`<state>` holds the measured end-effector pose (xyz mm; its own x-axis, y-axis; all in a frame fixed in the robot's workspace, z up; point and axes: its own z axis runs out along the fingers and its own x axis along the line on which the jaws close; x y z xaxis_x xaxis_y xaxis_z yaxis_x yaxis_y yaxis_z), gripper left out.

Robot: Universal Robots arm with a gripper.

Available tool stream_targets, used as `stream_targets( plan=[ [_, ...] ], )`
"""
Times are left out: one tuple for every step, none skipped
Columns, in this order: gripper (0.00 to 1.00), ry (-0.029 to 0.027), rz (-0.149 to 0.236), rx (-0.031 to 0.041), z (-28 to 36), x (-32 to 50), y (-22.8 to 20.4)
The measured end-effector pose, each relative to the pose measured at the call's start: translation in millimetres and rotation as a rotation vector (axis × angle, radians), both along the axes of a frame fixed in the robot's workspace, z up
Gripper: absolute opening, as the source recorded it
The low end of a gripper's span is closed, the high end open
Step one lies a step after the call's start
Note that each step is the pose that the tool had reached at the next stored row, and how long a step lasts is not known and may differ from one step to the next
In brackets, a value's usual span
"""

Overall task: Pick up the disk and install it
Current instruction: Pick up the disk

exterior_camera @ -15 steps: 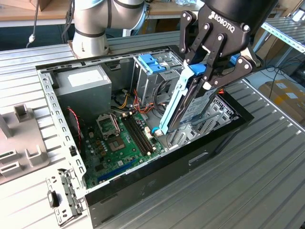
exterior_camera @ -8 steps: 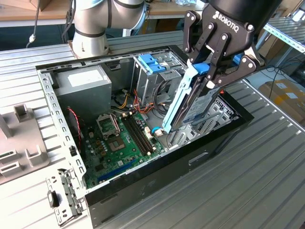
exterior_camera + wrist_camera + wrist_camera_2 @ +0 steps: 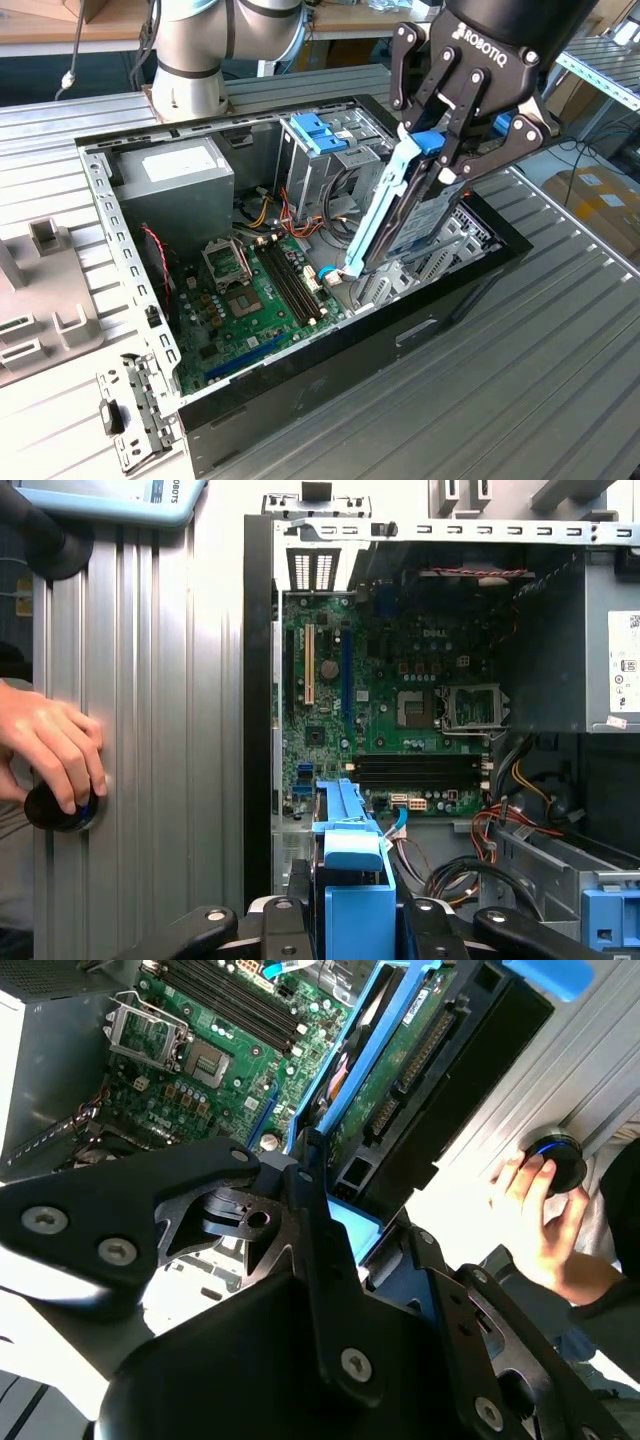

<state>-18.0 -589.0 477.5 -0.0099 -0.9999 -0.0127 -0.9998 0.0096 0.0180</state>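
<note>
Black metal gripper (image 3: 450, 150) was clamped shut on the flat rectangular metal disk (image 3: 415, 225), its fingers pressing the disk's light-blue plastic frame (image 3: 385, 210). Disk hung tilted, lower end over the inside of the open black steel computer case (image 3: 440, 310), near the case edge on the exterior view's right. Just beside it stood a bare-metal drive cage (image 3: 320, 150) with light-blue tabs. Red, yellow and black cables (image 3: 290, 215) ran between cage and green motherboard (image 3: 240, 310). Boxy grey power supply (image 3: 175, 180) sat in a case corner. Case lay on a ribbed aluminium table (image 3: 560, 380). In the first wrist view a person's hand (image 3: 50, 745) held a round black knob (image 3: 55, 810) on the table, well apart from the case.
</note>
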Motion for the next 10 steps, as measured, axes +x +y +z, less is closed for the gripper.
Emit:
stream_targets(
  plan=[
    [0.37, 0.0000, 0.000, 0.0000, 0.0, 0.8, 0.0],
    [0.37, 0.0000, 0.000, 0.0000, 0.0, 1.5, 0.0],
    [0.37, 0.0000, 0.000, 0.0000, -0.1, 2.3, 0.0],
    [0.37, 0.0000, 0.000, 0.0000, -0.1, 3.4, 0.0],
    [0.37, 0.0000, 0.000, 0.0000, -0.1, 4.2, 0.0],
    [0.37, 0.0000, 0.000, 0.0000, -0.1, 5.3, 0.0],
    [0.37, 0.0000, 0.000, -0.0001, -0.1, 6.3, 0.0],
    [0.37, 0.0000, 0.000, 0.0000, -0.2, 7.6, 0.0],
    [0.37, 0.0000, 0.000, 0.0000, -0.2, 8.5, 0.0],
    [0.37, 0.0000, 0.000, 0.0000, -0.2, 9.2, 0.0]
  ],
)
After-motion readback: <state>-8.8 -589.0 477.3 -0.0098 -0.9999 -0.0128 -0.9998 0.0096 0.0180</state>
